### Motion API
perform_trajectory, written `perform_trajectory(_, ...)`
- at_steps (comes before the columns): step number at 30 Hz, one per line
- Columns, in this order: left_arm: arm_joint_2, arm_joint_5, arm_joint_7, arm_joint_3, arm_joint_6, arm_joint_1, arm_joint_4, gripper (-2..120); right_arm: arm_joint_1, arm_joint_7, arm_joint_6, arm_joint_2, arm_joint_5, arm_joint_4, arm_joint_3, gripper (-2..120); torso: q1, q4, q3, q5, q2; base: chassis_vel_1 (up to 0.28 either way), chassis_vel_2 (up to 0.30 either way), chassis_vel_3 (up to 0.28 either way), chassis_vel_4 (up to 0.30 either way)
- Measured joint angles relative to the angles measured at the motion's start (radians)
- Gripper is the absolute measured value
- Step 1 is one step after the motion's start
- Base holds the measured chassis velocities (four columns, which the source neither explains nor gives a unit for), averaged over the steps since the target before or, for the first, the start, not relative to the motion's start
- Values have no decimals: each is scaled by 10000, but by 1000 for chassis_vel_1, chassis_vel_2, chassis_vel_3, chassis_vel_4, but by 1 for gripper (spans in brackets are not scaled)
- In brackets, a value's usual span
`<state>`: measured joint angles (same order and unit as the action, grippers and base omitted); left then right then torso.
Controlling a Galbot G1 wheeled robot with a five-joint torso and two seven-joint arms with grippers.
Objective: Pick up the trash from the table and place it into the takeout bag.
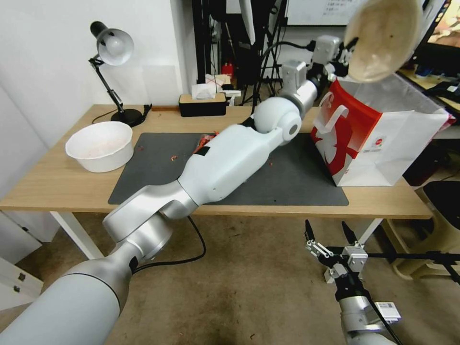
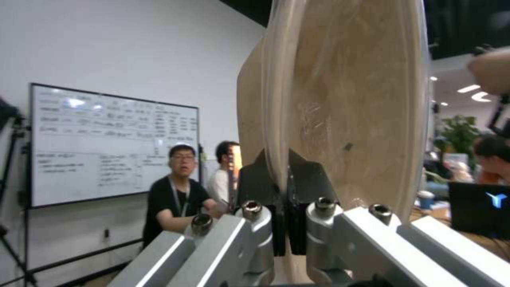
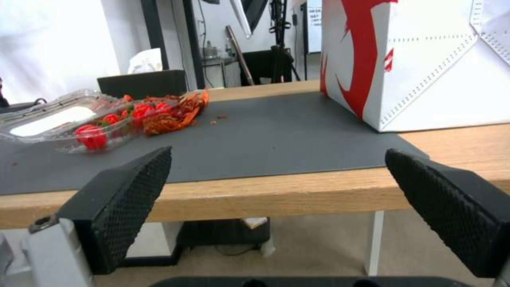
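My left gripper (image 1: pixel 346 56) is shut on the rim of a shallow beige bowl (image 1: pixel 383 38) and holds it tilted on edge, high over the open top of the takeout bag (image 1: pixel 378 139). The white and red bag stands at the right end of the table (image 1: pixel 57 182). In the left wrist view the black fingers (image 2: pixel 255 183) pinch the bowl (image 2: pixel 350 99) at its rim. My right gripper (image 1: pixel 330 235) hangs open in front of the table's front edge, its pads (image 3: pixel 127 187) wide apart. A clear plastic tray with red food litter (image 3: pixel 79 123) lies on the dark mat (image 3: pixel 265 135).
A large white bowl (image 1: pixel 99 145) sits on the table's left end. A desk lamp (image 1: pixel 112 52) and a black tissue box (image 1: pixel 202 103) stand along the back edge. My left arm spans the mat (image 1: pixel 297 182). Small red crumbs dot the mat.
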<state>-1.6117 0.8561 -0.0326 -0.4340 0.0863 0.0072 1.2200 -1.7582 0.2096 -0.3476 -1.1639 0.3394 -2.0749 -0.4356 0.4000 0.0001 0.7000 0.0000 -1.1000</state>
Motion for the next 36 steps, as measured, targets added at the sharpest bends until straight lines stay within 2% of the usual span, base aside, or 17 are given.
perform_trajectory(4,16,-669,305,-367,126,73,-147,0,-66,0,-11,12,6,0,-70,100,0,-3,0,1,0,0,0,0,0)
perform_trajectory(11,25,-1200,367,-569,200,73,-314,0,-98,0,-49,25,26,0,-125,100,0,-1,0,0,0,0,0,0,0)
perform_trajectory(14,27,-1402,369,-694,233,71,-405,5,-105,0,-71,35,44,3,-157,100,0,-2,0,0,0,0,0,0,0)
perform_trajectory(16,27,-1512,369,-739,243,71,-445,15,-108,0,-85,42,59,8,-171,100,0,-3,0,0,0,0,0,0,0)
perform_trajectory(19,27,-1574,369,-760,247,72,-464,21,-111,0,-97,47,70,17,-185,100,0,-1,0,0,0,0,0,0,0)
perform_trajectory(20,28,-1584,369,-762,248,80,-464,29,-112,0,-107,48,77,28,-188,100,0,-1,-1,0,0,0,0,0,0)
perform_trajectory(23,29,-1586,369,-761,248,84,-463,31,-113,0,-112,49,80,33,-188,100,0,-1,0,0,0,0,0,0,0)
perform_trajectory(25,39,-1603,369,-770,248,123,-395,51,-111,0,-164,50,95,89,-188,100,0,-1,0,0,0,0,0,0,0)
perform_trajectory(26,39,-1603,369,-770,248,123,-395,51,-111,0,-164,50,95,89,-188,100,0,-1,0,0,0,0,0,0,0)
perform_trajectory(28,40,-1608,349,-778,242,126,-276,61,-91,0,-179,48,99,117,-183,100,0,-2,0,0,0,0,0,0,0)
perform_trajectory(29,40,-1608,349,-778,242,126,-276,61,-91,0,-179,48,99,117,-183,100,0,-2,0,0,0,0,0,0,0)
perform_trajectory(36,125,-1754,209,-620,207,387,-53,91,-79,-12,-216,51,110,119,-186,100,0,-2,0,-1,0,0,0,0,0)
